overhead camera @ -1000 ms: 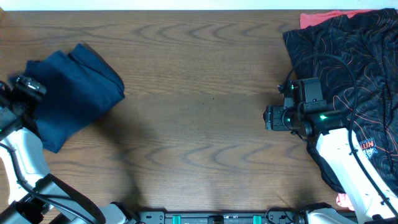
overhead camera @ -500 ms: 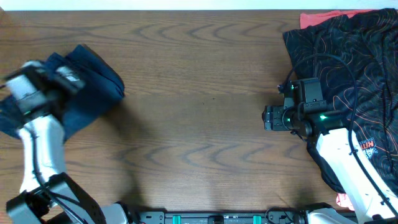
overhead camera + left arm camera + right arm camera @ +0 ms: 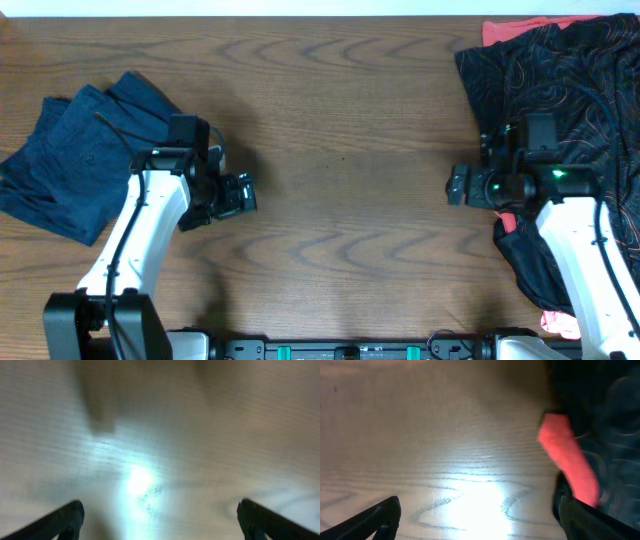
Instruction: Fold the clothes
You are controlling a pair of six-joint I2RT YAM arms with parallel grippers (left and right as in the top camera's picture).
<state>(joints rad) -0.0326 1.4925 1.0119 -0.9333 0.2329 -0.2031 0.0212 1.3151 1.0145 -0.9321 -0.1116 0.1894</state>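
Note:
A dark navy-blue garment (image 3: 75, 160) lies folded and rumpled at the table's left edge. My left gripper (image 3: 240, 193) is to its right, apart from it, over bare wood. In the left wrist view its fingers (image 3: 160, 512) stand wide apart with only blurred table between them. My right gripper (image 3: 458, 187) is open over bare wood at the left edge of the right-hand pile. Its wrist view shows the fingers (image 3: 477, 512) wide apart and empty, with a red cloth strip (image 3: 569, 460) beside the right finger.
A pile of black clothes with thin reddish line patterns (image 3: 570, 90) covers the right side of the table and shows in the right wrist view (image 3: 605, 405). A pink-red cloth (image 3: 515, 30) peeks out at its far edge. The wooden table (image 3: 340, 120) is between the arms.
My left arm has swung right from the table's left edge, past the navy garment, to the bare wood beside it. The garment now lies uncovered. My right gripper has shifted slightly right.

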